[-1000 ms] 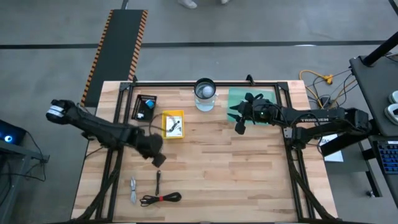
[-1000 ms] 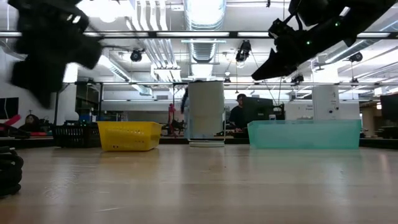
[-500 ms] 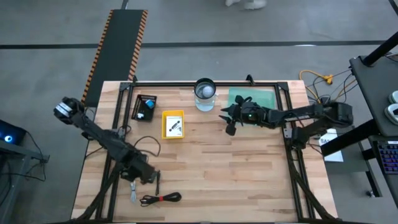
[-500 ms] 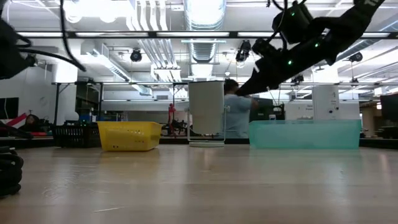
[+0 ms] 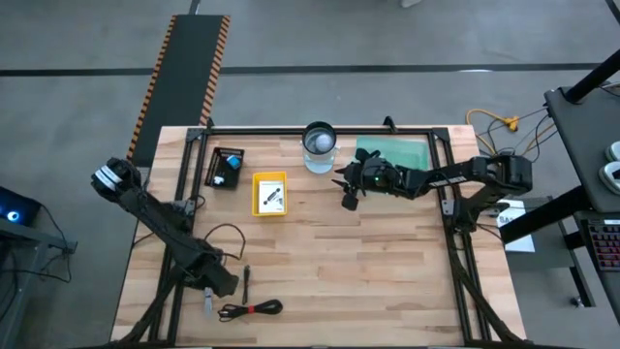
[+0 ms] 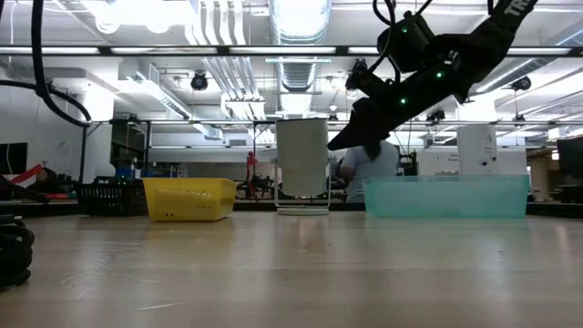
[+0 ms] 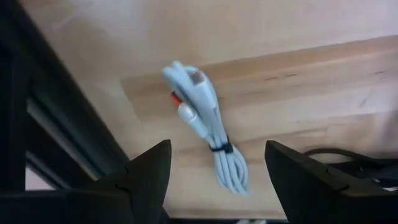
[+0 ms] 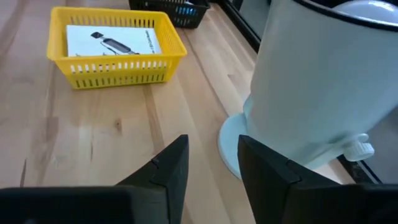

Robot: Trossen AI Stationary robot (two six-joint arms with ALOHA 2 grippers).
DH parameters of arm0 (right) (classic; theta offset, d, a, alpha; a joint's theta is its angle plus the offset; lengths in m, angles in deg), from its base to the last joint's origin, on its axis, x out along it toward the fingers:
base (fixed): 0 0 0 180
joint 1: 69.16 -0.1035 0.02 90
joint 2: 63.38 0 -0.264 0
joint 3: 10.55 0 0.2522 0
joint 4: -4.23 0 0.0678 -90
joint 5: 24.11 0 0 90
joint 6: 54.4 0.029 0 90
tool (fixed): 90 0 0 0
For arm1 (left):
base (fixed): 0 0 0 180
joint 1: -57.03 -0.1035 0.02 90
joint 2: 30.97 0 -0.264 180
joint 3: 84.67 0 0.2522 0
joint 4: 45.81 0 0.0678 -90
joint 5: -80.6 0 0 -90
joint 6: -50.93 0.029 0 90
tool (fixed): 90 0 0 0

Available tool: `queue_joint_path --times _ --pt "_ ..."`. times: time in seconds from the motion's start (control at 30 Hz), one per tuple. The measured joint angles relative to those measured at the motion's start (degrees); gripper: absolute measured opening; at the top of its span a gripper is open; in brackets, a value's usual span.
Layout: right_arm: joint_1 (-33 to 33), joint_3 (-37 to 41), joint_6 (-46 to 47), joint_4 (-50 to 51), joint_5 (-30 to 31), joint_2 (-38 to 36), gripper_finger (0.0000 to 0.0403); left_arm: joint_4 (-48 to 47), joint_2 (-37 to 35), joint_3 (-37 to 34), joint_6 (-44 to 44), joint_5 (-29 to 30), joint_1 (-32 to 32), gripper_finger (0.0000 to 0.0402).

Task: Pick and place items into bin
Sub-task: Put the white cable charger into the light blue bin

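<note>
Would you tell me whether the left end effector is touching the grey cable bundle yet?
Apart. The left wrist view shows the left end effector open, bare wood between its fingers and the grey cable bundle.

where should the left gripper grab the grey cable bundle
Probably at the middle of the grey cable bundle, near its black tie, where the strands are gathered. It lies flat on the table, so come from above with the open left gripper straddling its narrow width.

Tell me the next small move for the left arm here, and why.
Probably lower the left end effector straight down onto the bundled grey cable and close. Its fingers stand open on either side of the bundle, which lies loose on the table near the front left corner, not yet gripped. The right end effector hangs near the white container.
</note>
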Motion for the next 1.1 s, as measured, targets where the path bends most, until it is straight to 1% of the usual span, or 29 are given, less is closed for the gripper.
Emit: queue_joint_path --times 0.13,0.3,0.4,0.47,0.53,0.73,0.8,0.83,1.0,1.1 --pt "-0.1 0.1 -0.1 0.5 0.0 -0.6 0.0120 0.5 2.4 -0.3 2.4 0.1 0.0 0.0242" --pt "-0.3 0.1 0.0 1.4 0.0 -0.8 0.0123 0.4 4.2 -0.9 3.4 -1.9 0.1 0.0242" --pt "-0.4 0.1 -0.1 1.4 0.0 -0.8 0.0122 0.9 5.1 -0.9 5.4 -1.9 0.1 0.0230" --pt "-0.5 0.1 -0.1 1.4 0.0 -0.8 0.0119 1.8 5.3 -0.9 5.8 -1.9 0.1 0.0207" --pt "-0.6 0.1 -0.1 1.4 0.0 -0.8 0.0116 3.0 5.3 -0.9 7.3 -1.9 0.1 0.0175" --pt "-0.6 0.2 -0.3 1.5 0.0 -0.8 0.0111 4.6 5.3 -1.0 14.9 -1.9 0.1 0.0054" --pt "-0.6 0.2 -0.3 1.5 0.0 -0.8 0.0111 4.5 5.3 -1.0 17.6 -2.0 0.1 0.0020" --pt "-0.6 0.2 -0.3 1.5 0.0 -0.8 0.0112 4.5 5.3 -1.1 18.8 -2.1 0.1 0.0014" --pt "-0.6 0.2 -0.3 1.9 0.0 -0.8 0.0112 4.1 4.9 -1.2 25.3 -2.1 0.1 0.0012" --pt "-0.6 0.2 -0.3 3.0 0.0 -0.9 0.0108 1.6 3.3 -1.1 26.8 -1.6 0.0 0.0004"
